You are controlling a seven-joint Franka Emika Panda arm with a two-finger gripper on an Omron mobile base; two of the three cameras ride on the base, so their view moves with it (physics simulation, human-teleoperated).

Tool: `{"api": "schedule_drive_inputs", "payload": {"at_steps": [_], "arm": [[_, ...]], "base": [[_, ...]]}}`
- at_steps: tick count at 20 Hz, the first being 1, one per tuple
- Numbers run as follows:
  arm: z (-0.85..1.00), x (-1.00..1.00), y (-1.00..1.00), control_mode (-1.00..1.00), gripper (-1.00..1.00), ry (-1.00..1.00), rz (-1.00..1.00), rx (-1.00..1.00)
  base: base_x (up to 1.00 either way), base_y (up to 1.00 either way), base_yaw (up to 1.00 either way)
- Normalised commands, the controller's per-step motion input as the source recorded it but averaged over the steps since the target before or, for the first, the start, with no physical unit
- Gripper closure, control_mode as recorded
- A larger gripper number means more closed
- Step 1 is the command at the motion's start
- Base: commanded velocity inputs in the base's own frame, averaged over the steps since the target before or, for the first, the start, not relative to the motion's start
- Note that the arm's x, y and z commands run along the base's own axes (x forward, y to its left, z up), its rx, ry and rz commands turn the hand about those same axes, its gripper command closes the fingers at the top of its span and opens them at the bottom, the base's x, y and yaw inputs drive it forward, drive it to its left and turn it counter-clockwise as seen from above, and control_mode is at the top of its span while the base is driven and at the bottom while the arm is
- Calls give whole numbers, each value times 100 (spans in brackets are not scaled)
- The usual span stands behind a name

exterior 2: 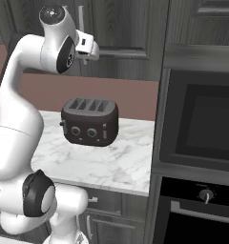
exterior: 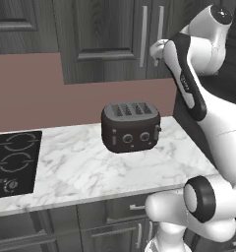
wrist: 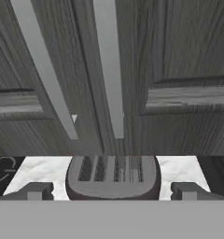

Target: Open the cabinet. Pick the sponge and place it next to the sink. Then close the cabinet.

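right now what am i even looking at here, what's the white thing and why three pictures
The white thing is a robot arm on a base, in a rendered kitchen. Two pictures come from cameras on that base, one behind the arm on its left and one on its right, so they show the same scene from two sides. The third comes from a camera on the hand, looking along the gripper; its two dark fingertips stand far apart at the bottom, open and holding nothing. It faces the closed doors of the cabinet, with two long silver handles. Below, on the marble counter, sits a dark toaster, with a black cooktop to its left. An oven is on the right.
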Motion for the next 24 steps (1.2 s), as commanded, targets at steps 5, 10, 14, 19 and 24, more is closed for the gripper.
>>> {"api": "schedule_drive_inputs", "payload": {"at_steps": [5, 10, 14, 19, 24], "arm": [[0, 33, 0, -100, -100, 1, 0, 0], [0, 57, 0, -100, -100, 1, 0, 0], [0, 47, 0, -100, -100, 2, 0, 0], [-10, 29, 0, -100, -100, 0, 0, 0], [-16, 16, 0, -100, -100, 0, 0, 0]], "base": [[0, 0, 0], [0, 0, 0], [0, 0, 0], [0, 0, 0], [0, 0, 0]]}}
